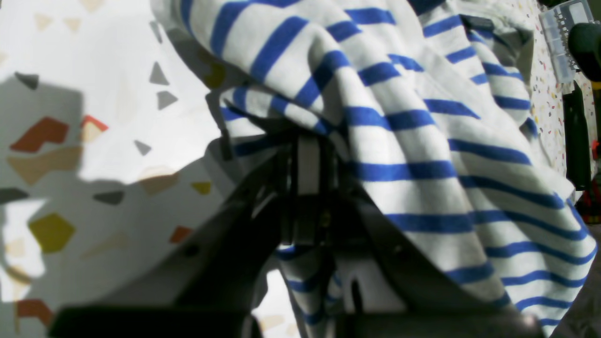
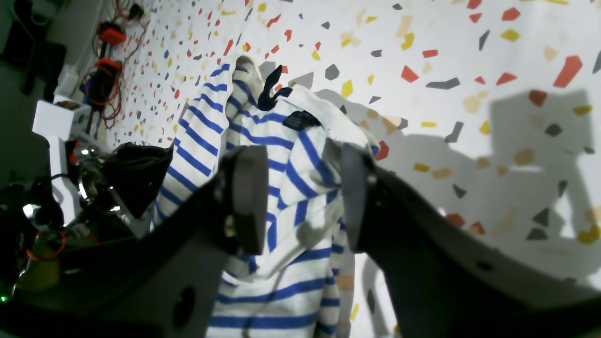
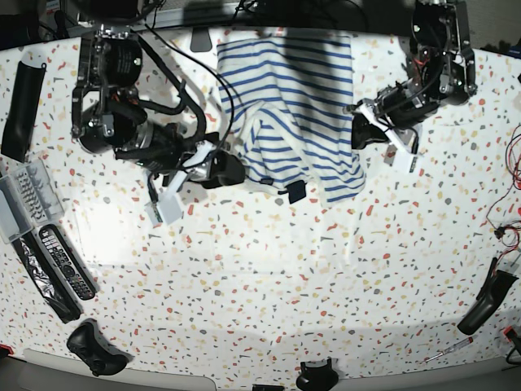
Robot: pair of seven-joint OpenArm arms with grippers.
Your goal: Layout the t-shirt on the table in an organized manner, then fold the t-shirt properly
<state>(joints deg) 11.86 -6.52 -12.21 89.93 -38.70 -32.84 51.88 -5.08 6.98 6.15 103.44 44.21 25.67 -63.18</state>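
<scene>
Holding the t-shirt [image 3: 289, 106] up by one side w/ the left gripper [image 1: 307, 164], clamped tight on a bunch of striped cloth. Right gripper [image 2: 300, 197] w/ jaws apart, cloth lying below the two pads, not pinched, so nothing held there.

Shirt lying crumpled near the far edge of the table [image 3: 269, 285], top part spread toward the back, bottom part bunched & folded on itself. Small dark tag [image 3: 295, 192] at the low corner, pointing toward the front.

Key thing for next move: shirt slack between the two arms. Left gripper on base view's right side of the shirt, right gripper on base view's left side, down near the low hem. Long way of the shirt running roughly back to front, a bit slanted. Right gripper already above the cloth edge, so prob. the one to close next & pull its side out. Pulling both sides apart would likely flatten the bunch.

Layout step not done yet; folding not started. Risk: right pads closing on more than one layer, since cloth there looks doubled up.
</scene>
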